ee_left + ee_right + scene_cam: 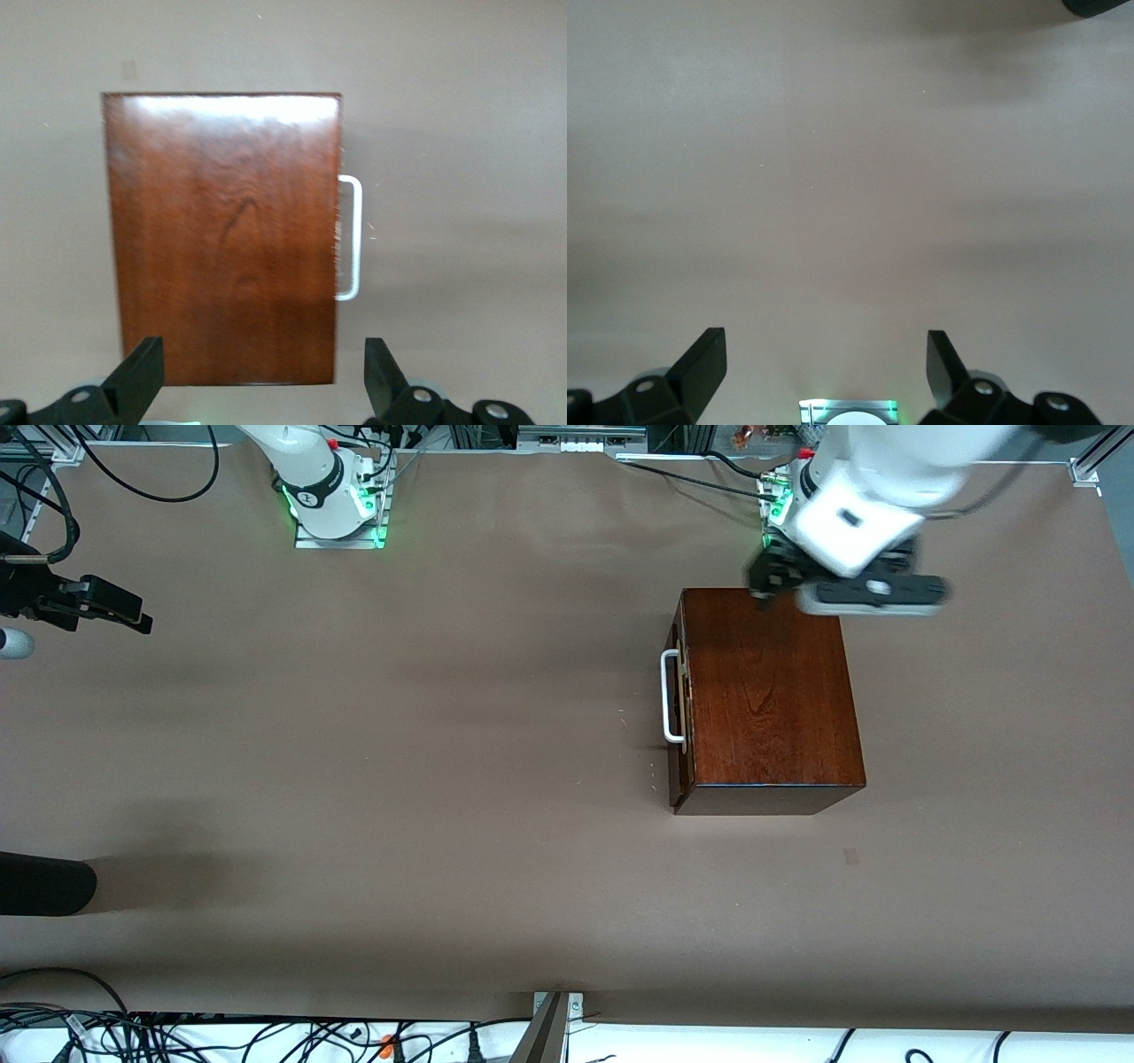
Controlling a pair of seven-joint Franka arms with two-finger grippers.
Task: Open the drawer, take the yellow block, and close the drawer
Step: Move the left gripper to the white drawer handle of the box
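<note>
While the drawer (680, 695) sits shut, my left tool (769, 589) hangs wide above the cabinet (771, 691). My right tool (826, 367) waits wide over bare table (399, 762), frame's upper left.

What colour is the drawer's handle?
White; the handle shows best in the left wrist view.

High front camera faces the robots; left wrist shares its cabinet (769, 700).

The shut drawer (679, 700) hides its inside, so no yellow block shows, and at nine o'clock the front view's edge cuts off the right hand (133, 615).
</note>
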